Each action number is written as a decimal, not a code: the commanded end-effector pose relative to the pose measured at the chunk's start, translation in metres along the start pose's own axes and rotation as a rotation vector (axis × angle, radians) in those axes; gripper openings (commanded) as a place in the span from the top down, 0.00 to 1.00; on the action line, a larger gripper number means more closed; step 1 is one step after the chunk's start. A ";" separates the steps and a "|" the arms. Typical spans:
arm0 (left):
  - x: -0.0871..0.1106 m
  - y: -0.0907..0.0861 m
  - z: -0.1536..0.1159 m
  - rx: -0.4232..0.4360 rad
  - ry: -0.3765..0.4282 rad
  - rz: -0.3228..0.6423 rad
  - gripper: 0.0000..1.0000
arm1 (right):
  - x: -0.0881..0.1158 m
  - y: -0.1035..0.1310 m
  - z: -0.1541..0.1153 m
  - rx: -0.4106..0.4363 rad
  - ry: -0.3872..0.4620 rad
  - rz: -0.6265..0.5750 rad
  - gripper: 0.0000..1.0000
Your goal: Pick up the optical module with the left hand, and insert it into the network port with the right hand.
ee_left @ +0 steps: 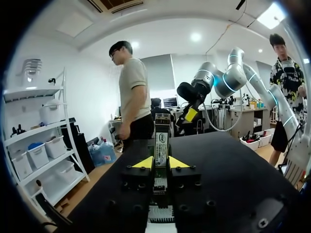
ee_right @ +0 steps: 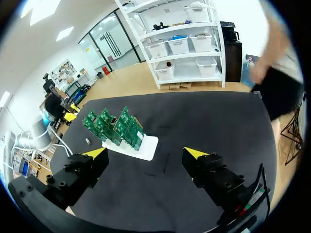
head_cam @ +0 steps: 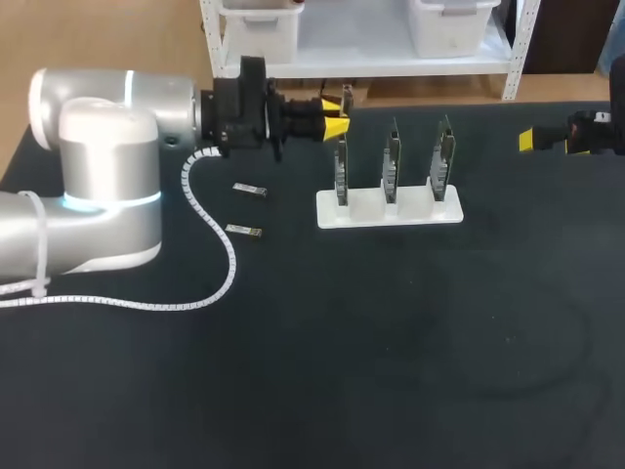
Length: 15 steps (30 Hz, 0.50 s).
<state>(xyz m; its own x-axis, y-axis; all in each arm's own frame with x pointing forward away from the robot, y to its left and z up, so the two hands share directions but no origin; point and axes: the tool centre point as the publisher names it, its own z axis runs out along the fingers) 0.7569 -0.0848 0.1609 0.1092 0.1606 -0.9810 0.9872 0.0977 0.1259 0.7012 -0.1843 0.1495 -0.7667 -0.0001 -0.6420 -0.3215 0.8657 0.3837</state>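
My left gripper [head_cam: 335, 121] hovers over the table's far side, just left of the stand, shut on an optical module [head_cam: 347, 96]. In the left wrist view the slim metal module [ee_left: 161, 141] stands pinched between the yellow tips of the left gripper [ee_left: 161, 163]. A white stand [head_cam: 363, 208] holds three green network cards [head_cam: 391, 158] upright. My right gripper [head_cam: 532, 140] sits at the far right edge, well away from the stand. In the right wrist view the right gripper [ee_right: 145, 154] is open and holds nothing, with the cards [ee_right: 114, 126] ahead of it.
Two spare modules [head_cam: 250, 190] [head_cam: 243, 231] lie on the black mat left of the stand. The left arm's white cable wrap [head_cam: 210, 220] curves across the mat near them. The mat's front half [head_cam: 391, 371] is bare.
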 end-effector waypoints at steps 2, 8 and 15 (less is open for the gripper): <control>0.003 0.004 0.003 0.011 -0.024 0.002 1.00 | 0.000 0.001 -0.001 0.004 0.000 0.000 0.00; 0.003 0.005 0.002 0.027 -0.058 0.006 1.00 | 0.000 0.001 -0.001 0.004 0.000 0.000 0.00; 0.001 0.006 0.004 0.083 -0.034 0.044 1.00 | 0.000 0.001 -0.001 0.004 0.000 0.000 0.00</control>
<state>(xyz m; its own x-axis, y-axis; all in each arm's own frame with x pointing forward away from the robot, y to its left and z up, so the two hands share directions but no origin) 0.7551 -0.0865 0.1576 0.1575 0.1217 -0.9800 0.9859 0.0375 0.1631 0.7012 -0.1843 0.1495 -0.7667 -0.0001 -0.6420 -0.3215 0.8657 0.3837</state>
